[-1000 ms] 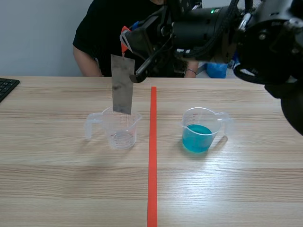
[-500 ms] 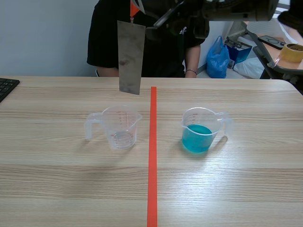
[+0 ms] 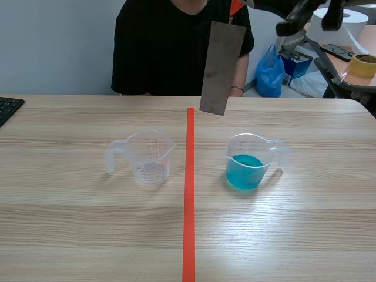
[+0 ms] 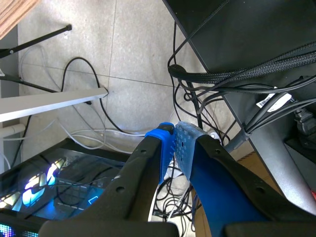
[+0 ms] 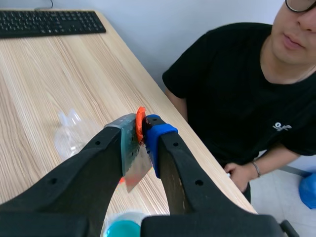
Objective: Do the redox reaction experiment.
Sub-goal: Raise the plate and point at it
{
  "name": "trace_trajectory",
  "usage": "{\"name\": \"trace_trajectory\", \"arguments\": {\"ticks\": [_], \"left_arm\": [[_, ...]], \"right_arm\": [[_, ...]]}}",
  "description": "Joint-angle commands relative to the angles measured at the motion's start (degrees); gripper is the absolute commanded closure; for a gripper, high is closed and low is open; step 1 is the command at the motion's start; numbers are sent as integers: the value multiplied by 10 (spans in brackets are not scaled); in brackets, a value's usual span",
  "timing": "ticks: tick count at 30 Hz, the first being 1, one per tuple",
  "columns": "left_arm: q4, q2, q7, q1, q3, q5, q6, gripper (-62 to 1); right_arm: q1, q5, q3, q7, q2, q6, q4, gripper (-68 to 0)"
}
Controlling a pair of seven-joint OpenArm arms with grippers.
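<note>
Your right fingers (image 5: 170, 158) are clamped on the orange clip that holds the plate (image 5: 132, 165) at its upper edge. The grey plate hangs down from them in the air, slightly tilted and touching nothing else. In the scene view it is held high above the table (image 3: 88, 235), and its lower end shows just to the right of the tape line (image 3: 189, 194). It is clear of both cups and nearer the cup of blue liquid (image 3: 247, 161) than the empty cup (image 3: 150, 157). Whether it hangs straight over the blue one, you cannot tell from these views. The two clear cups stand upright and well apart, one on each side of the line. The empty cup is on your left with its handle turned outward to the left, and the cup of blue liquid is on your right with its handle to the right. Your left fingers (image 4: 160, 148) are closed on nothing, their blue pads pressed together, and they point down at the floor (image 4: 128, 59) off the table, above loose cables (image 4: 98, 113) and a lit computer case (image 4: 44, 177). A person (image 3: 164, 53) in a black shirt sits across the table behind the plate. A keyboard (image 3: 9, 108) lies at the far left edge, and a blue bag (image 3: 270, 73) sits beyond the table on the right.
</note>
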Motion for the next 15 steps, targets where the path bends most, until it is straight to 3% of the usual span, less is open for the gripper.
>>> {"name": "trace_trajectory", "arguments": {"ticks": [1,9,15], "left_arm": [[8,-2,-8,2,-2,-2,-1,-40],[8,-2,-8,2,-2,-2,0,-40],[8,-17,-6,3,-9,-24,0,-40]], "right_arm": [[7,8,8,14,19,0,3,-7],[-34,19,37,57,92,17,-10,-7],[-47,18,43,62,108,35,-31,-7]]}}
